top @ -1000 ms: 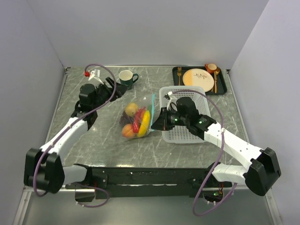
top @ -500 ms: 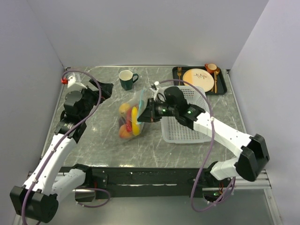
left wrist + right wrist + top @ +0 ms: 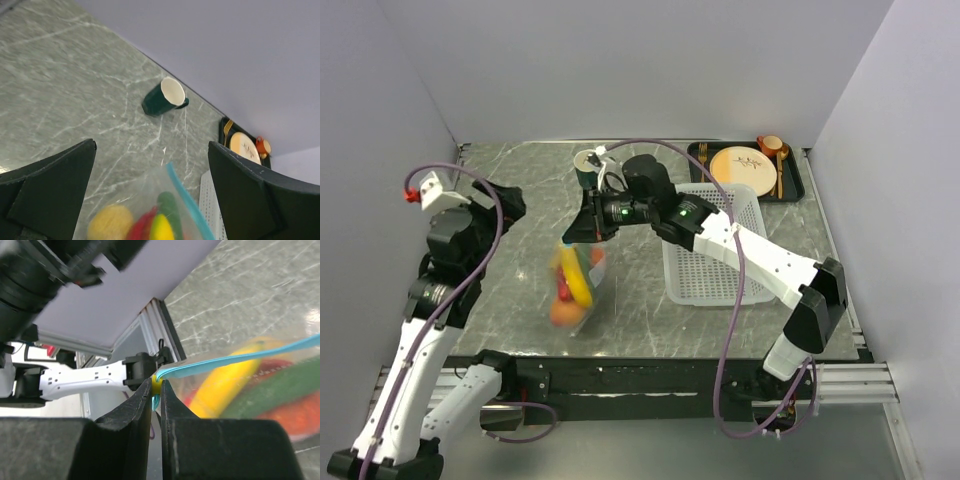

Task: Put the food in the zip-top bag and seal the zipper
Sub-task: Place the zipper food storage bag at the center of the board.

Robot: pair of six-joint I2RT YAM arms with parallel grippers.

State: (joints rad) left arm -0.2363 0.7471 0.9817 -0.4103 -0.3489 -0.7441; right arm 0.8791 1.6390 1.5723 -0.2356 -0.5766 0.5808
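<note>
Left gripper (image 3: 508,200) at the left, jaws spread wide, nothing between them; just right of it the zip-top bag (image 3: 576,288), blurred, with banana (image 3: 577,282) and other food inside; right gripper (image 3: 582,232) at its top, jaws pinching the teal zipper (image 3: 235,360) by one end; white basket (image 3: 710,255) further right.

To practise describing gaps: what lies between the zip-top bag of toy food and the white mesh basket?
Nothing lies there. The top external view shows only bare marble tabletop between the zip-top bag and the white mesh basket.
</note>
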